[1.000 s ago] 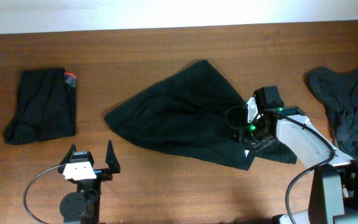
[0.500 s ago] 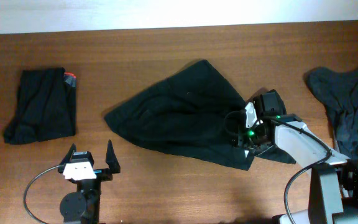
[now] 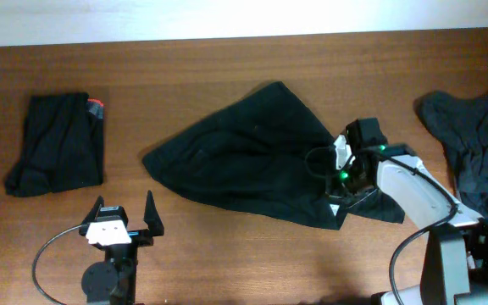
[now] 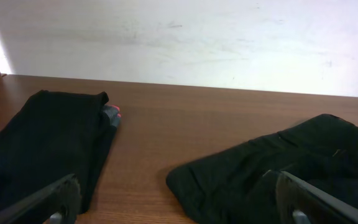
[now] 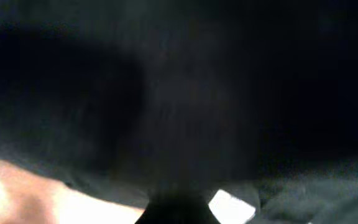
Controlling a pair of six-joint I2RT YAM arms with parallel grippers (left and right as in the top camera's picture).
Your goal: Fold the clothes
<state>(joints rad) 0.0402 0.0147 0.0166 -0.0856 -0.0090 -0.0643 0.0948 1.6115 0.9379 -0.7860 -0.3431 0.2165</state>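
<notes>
1. I see the brown wooden table (image 3: 227, 68) under everything, and I place all else by the large black garment (image 3: 235, 157) spread flat near its middle, one corner pointing away from the arms.
2. To the right of that garment, well apart, a dark blue-grey garment (image 3: 473, 144) lies crumpled at the table's edge.
3. To its left, well apart, a folded black garment (image 3: 58, 140) lies in a neat block.
4. The right gripper (image 3: 341, 185) is down on the large garment's near-right corner. Its wrist camera shows mostly blurred dark cloth, and its jaws are shut.
5. The left gripper (image 3: 125, 213) sits near the garment's left tip, clear of the cloth, with its 2 jaws spread wide and nothing between them.
6. A small red tag (image 3: 97, 105) shows at the folded piece's far corner, on the side facing the large garment.
</notes>
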